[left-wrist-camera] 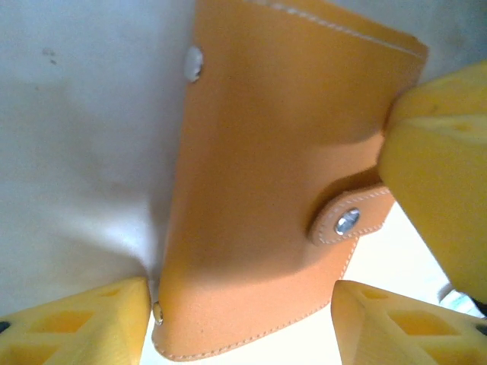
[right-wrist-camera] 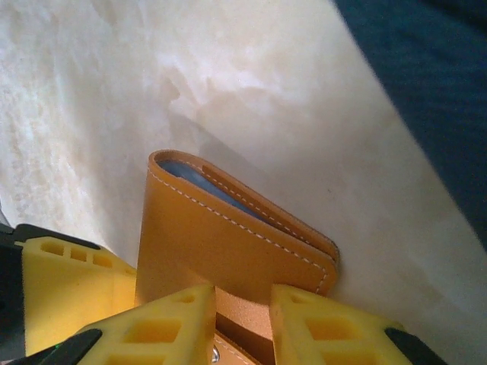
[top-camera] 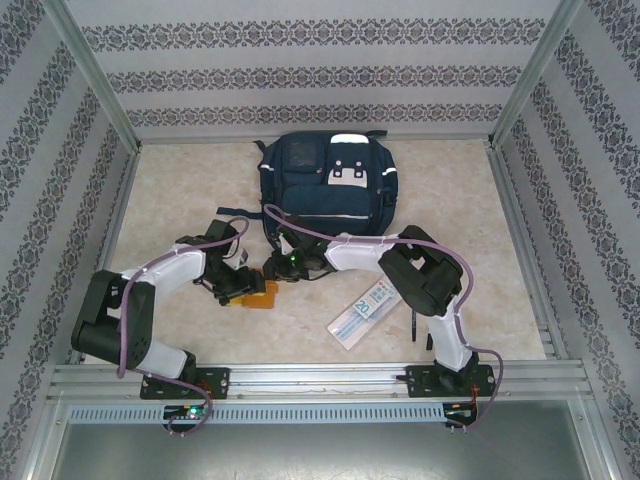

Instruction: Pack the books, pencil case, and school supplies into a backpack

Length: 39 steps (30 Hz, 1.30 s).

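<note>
The orange-brown notebook [top-camera: 263, 296] lies in front of the navy backpack [top-camera: 328, 185], between both grippers. My right gripper [right-wrist-camera: 242, 323] is shut on the notebook's clasp tab [right-wrist-camera: 242, 312], and the notebook [right-wrist-camera: 228, 243] stands tilted with a blue inside showing at its top edge. My left gripper [left-wrist-camera: 240, 327] is open and straddles the notebook's [left-wrist-camera: 266, 167] lower corner; its left finger touches a rivet and its right finger stands apart. In the top view, the left gripper [top-camera: 243, 288] and right gripper [top-camera: 283, 268] meet at the notebook. The pencil case [top-camera: 365, 312] lies to the right. The navy book is out of view.
A thin dark stick [top-camera: 410, 325], possibly a pen, lies beside the right arm. A yellow finger of the right gripper [left-wrist-camera: 441, 175] crowds the notebook's right side. Patterned walls [top-camera: 60, 180] enclose the marble table on three sides, with a metal rail [top-camera: 320, 378] along the near edge.
</note>
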Each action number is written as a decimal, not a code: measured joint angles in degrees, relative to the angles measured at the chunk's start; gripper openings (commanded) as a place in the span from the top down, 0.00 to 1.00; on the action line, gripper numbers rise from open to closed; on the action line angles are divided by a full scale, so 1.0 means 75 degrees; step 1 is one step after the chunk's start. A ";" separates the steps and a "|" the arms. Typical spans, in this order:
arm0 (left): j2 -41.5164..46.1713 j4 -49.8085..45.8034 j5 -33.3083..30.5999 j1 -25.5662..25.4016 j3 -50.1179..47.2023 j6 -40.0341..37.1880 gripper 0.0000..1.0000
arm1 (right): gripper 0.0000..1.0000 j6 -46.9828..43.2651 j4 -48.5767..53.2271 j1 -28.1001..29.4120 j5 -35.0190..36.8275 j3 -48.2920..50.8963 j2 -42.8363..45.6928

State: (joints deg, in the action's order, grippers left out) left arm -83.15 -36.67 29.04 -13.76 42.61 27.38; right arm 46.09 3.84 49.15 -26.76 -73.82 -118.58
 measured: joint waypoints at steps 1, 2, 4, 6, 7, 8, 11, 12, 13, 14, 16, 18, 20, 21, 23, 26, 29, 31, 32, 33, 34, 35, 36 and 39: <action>0.0146 -0.0029 -0.0090 0.0000 0.0000 0.0006 0.34 | 0.73 -0.0099 -0.0064 0.0000 -0.0052 -0.0058 -0.0052; 0.0329 -0.0055 -0.0201 0.0000 0.0000 0.0012 0.33 | 0.73 -0.0210 -0.0140 0.0000 -0.0102 -0.0122 -0.0119; 0.0781 -0.0154 -0.0539 0.0003 0.0012 0.0023 0.32 | 0.72 -0.0411 -0.0192 0.0020 -0.0149 -0.0227 -0.0204; 0.1329 -0.0408 -0.0953 0.0058 0.0090 0.0038 0.31 | 0.69 -0.0656 -0.0169 0.0032 -0.0125 -0.0265 -0.0198; 0.1533 -0.0501 -0.1122 0.0117 0.0160 0.0038 0.31 | 0.68 -0.0764 -0.0131 0.0032 -0.0082 -0.0283 -0.0175; 0.1749 -0.0592 -0.1306 0.0210 0.0271 0.0035 0.30 | 0.67 -0.0898 -0.0061 0.0032 0.0006 -0.0289 -0.0117; 0.1976 -0.0621 -0.1597 0.0463 0.0755 0.0029 0.31 | 0.63 -0.1303 0.0280 -0.0029 0.0300 -0.0291 0.0251; 0.1900 -0.0589 -0.1635 0.0501 0.0970 0.0029 0.31 | 0.61 -0.1466 0.0414 -0.0082 0.0431 -0.0312 0.0434; 0.1784 -0.0565 -0.1661 0.0501 0.1172 0.0029 0.31 | 0.59 -0.1623 0.0560 -0.0146 0.0571 -0.0361 0.0603; 0.1588 -0.0490 -0.1670 0.0501 0.1425 0.0032 0.31 | 0.58 -0.1772 0.0697 -0.0219 0.0717 -0.0460 0.0740; 0.1142 -0.0332 -0.1699 0.0507 0.1894 0.0038 0.31 | 0.57 -0.2066 0.0901 -0.0420 0.1070 -0.0831 0.0895; 0.0688 -0.0128 -0.1743 0.0557 0.2282 0.0052 0.31 | 0.55 -0.2401 0.0973 -0.0635 0.1524 -0.1335 0.0868; 0.0393 0.0015 -0.1763 0.0673 0.2486 0.0111 0.31 | 0.54 -0.2725 0.1017 -0.0764 0.1964 -0.1886 0.0662; 0.0297 0.0067 -0.1760 0.0766 0.2521 0.0160 0.31 | 0.54 -0.2873 0.1035 -0.0813 0.2203 -0.2238 0.0458; 0.0195 0.0093 -0.1728 0.0994 0.2521 0.0245 0.31 | 0.53 -0.3130 0.0997 -0.0833 0.2605 -0.2850 -0.0023; 0.0178 0.0134 -0.1644 0.1329 0.2492 0.0358 0.31 | 0.53 -0.3433 0.1046 -0.0697 0.3235 -0.3608 -0.0874; 0.0213 0.0204 -0.1483 0.1591 0.2337 0.0385 0.31 | 0.53 -0.3736 0.1189 -0.0460 0.3719 -0.3914 -0.1539; 0.0224 0.0192 -0.1390 0.1722 0.2247 0.0379 0.31 | 0.59 -0.3952 0.1303 -0.0291 0.3972 -0.3879 -0.1751; 0.0224 0.0192 -0.1341 0.1772 0.2229 0.0370 0.31 | 0.64 -0.4083 0.1288 -0.0195 0.4103 -0.3777 -0.1769; 0.0224 0.0198 -0.1288 0.1804 0.2224 0.0344 0.31 | 0.70 -0.4199 0.1265 -0.0119 0.4205 -0.3628 -0.1719; 0.0224 0.0216 -0.1221 0.1816 0.2224 0.0309 0.31 | 0.75 -0.4304 0.1204 -0.0064 0.4278 -0.3450 -0.1641; 0.0219 0.0268 -0.1055 0.1836 0.2224 0.0251 0.31 | 0.82 -0.4395 0.1134 -0.0023 0.4313 -0.3168 -0.1501; 0.0187 0.0341 -0.0836 0.1836 0.2226 0.0201 0.31 | 0.87 -0.4473 0.1052 -0.0009 0.4377 -0.2774 -0.1279; -0.0192 0.0545 -0.0245 0.1786 0.2430 0.0166 0.31 | 1.00 -0.4715 0.0857 0.0015 0.4299 -0.1507 -0.0449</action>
State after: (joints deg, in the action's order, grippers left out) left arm -84.60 -32.58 27.20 -0.36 60.84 28.62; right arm 10.72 10.26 49.25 5.48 -85.12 -121.95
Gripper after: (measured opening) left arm 0.686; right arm 0.076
